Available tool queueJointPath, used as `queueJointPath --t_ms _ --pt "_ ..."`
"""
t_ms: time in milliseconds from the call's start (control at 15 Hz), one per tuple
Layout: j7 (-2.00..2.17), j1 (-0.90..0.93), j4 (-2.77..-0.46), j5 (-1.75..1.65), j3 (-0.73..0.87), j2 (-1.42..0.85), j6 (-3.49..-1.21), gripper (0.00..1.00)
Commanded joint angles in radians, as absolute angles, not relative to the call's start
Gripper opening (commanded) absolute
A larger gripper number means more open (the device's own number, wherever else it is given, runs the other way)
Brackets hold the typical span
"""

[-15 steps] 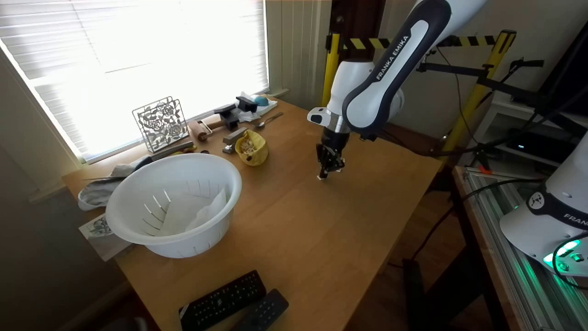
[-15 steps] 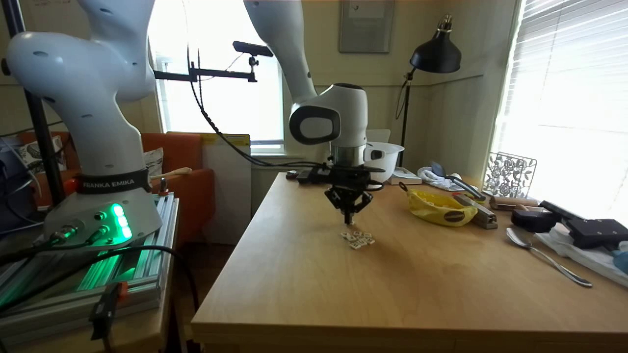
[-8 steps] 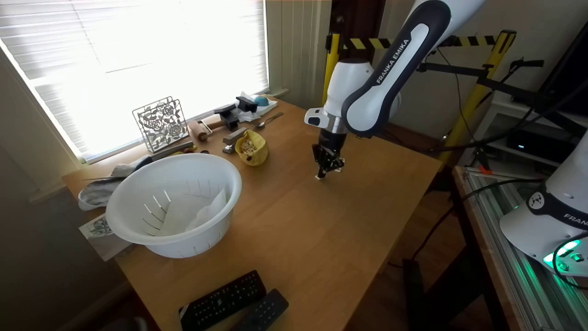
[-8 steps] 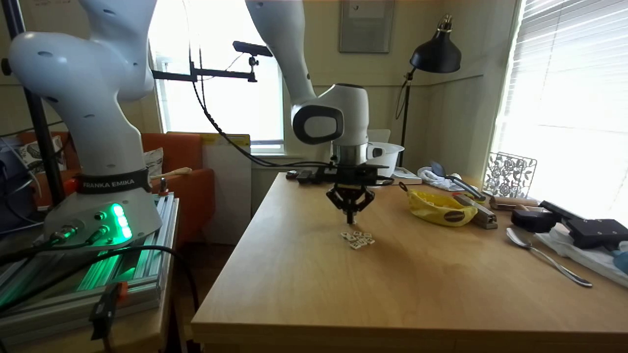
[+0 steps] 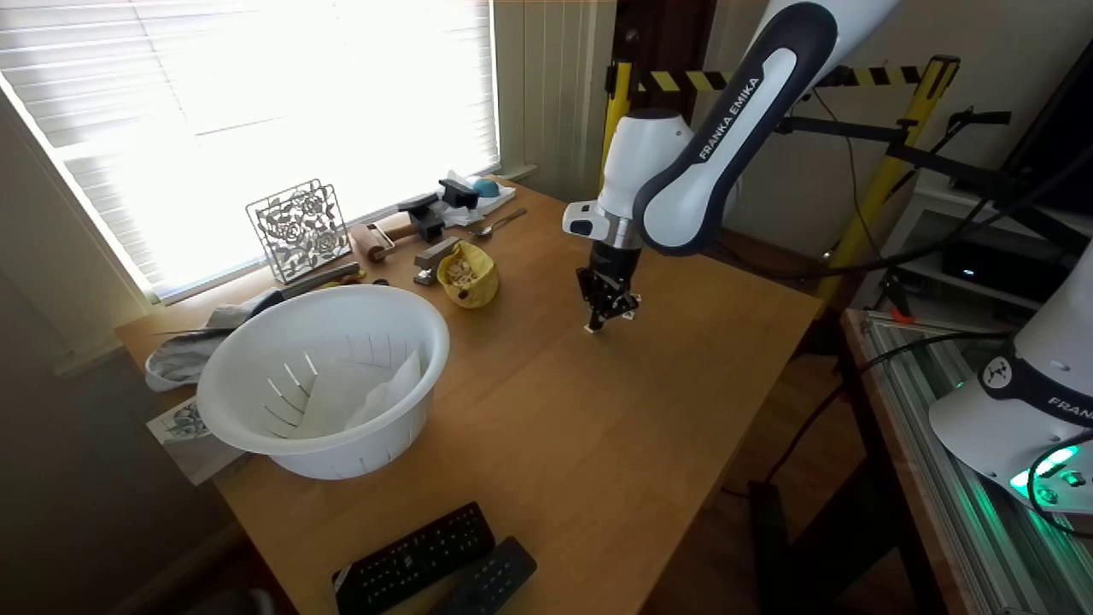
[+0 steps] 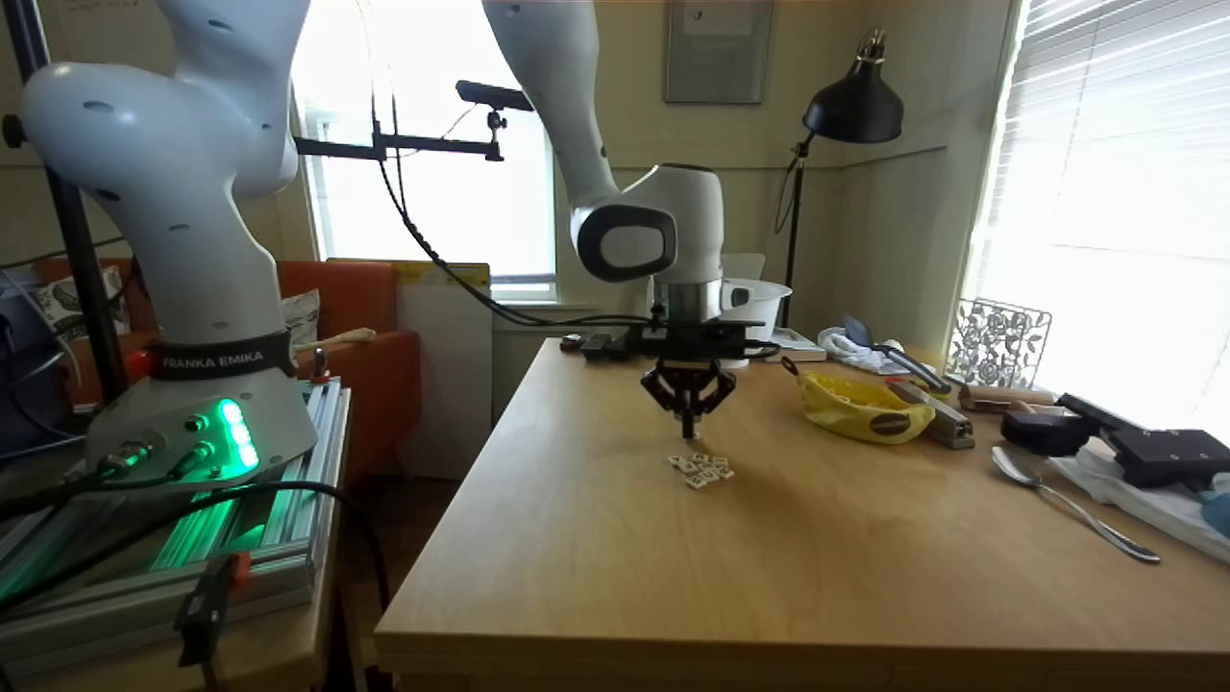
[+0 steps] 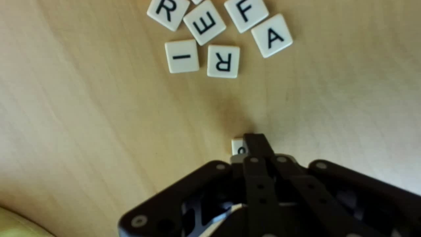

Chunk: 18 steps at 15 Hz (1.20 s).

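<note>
Jaws fully together with nothing visible between, my black end effector (image 7: 258, 144) points down by a half-hidden white square letter tile (image 7: 237, 146); whether touching, I cannot tell.

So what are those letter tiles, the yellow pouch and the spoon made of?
Tiles: probably smooth plastic, by the even cream-white colour and rounded corners; ceramic can't be ruled out.
Pouch: likely matt fabric, since its sides bulge and sag; any weave is too small to see.
Spoon: seemingly polished metal, by its silvery look and bright reflections.
</note>
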<state>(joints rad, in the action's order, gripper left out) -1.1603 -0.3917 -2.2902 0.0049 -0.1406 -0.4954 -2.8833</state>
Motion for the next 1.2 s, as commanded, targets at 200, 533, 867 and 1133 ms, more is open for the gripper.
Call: queueJointPath --t_ms 200,533,867,1133 --pt "-1.179 -0.396 -2.242 -0.007 -0.135 -0.566 -2.867 0.0" --pt "-1.204 -0.434 -2.23 0.035 -0.178 -0.54 -2.81 0.0" --pt "-1.301 -0.509 -2.227 0.136 -0.248 -0.495 -2.735 0.0" --pt "-1.341 -0.519 -2.235 0.211 -0.252 -0.469 -2.748 0.0"
